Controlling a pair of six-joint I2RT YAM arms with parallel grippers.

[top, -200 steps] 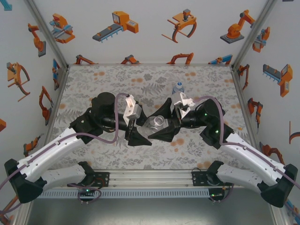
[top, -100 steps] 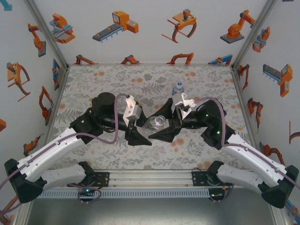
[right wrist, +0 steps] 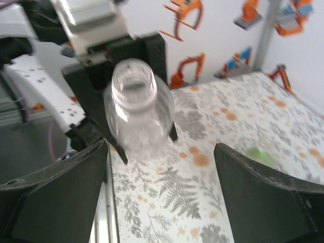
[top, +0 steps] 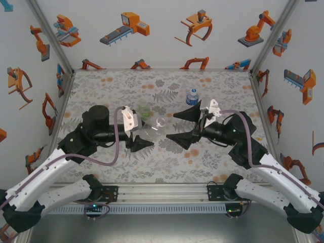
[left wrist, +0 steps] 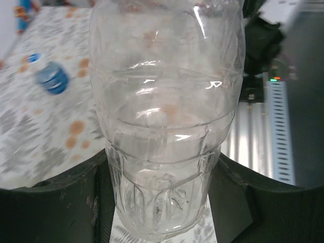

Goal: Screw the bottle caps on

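A gap of bare table (top: pixel 162 157) separates the right gripper (top: pixel 171 126) from the colourless bottle (top: pixel 153 129) in the left gripper (top: pixel 146 135). The blue-label bottle (top: pixel 192 96) and green-tinted bottle (top: pixel 145 111) stand just behind them.

In the middle of the top view, a bottle (top: pixel 152 130) sits between the fingers of the left gripper (top: pixel 144 135), mouth toward the right gripper (top: pixel 182 125), which stands apart to its right. On the table (top: pixel 101 86), a second bottle (top: pixel 145 111) lies just above, and a third bottle (top: pixel 192 96) stands to the upper right.
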